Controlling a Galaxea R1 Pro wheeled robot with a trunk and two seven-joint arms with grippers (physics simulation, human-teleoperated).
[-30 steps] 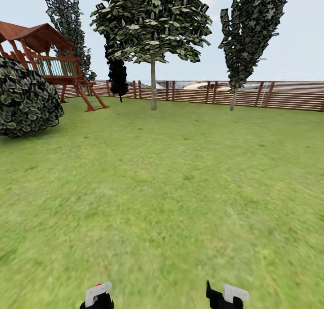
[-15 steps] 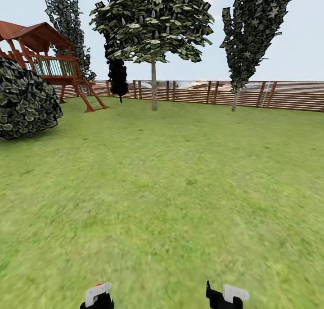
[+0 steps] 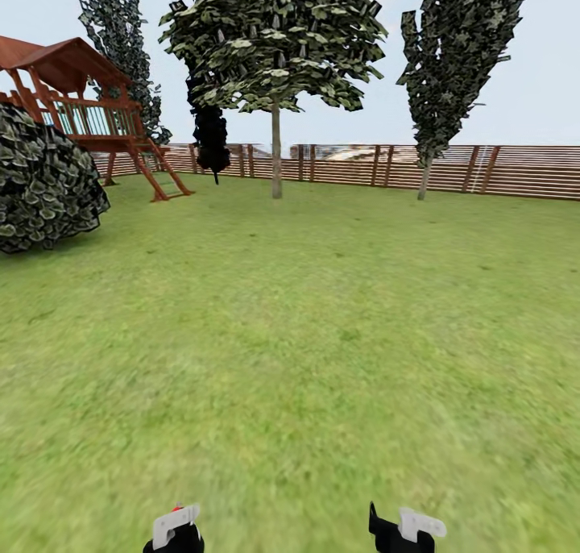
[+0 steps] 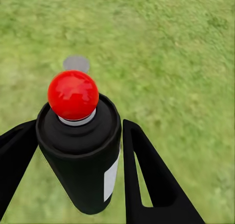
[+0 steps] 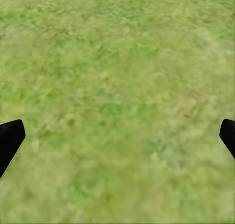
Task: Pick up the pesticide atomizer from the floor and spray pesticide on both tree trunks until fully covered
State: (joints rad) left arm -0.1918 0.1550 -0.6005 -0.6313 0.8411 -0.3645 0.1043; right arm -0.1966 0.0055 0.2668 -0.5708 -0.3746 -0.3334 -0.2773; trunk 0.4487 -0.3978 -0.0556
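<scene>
Clamped upright between the narrowed left jaws, both fingers close against its sides: the pesticide atomizer [image 4: 81,150], a black can with a red ball top, over grass [image 5: 117,77]; to the right, right jaws spread wide; tree trunk [image 3: 275,158] far ahead by the fence [image 3: 483,170].

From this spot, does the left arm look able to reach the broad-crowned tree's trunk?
Probably not: the trunk stands far across open lawn near the fence, well beyond the left claw.
</scene>
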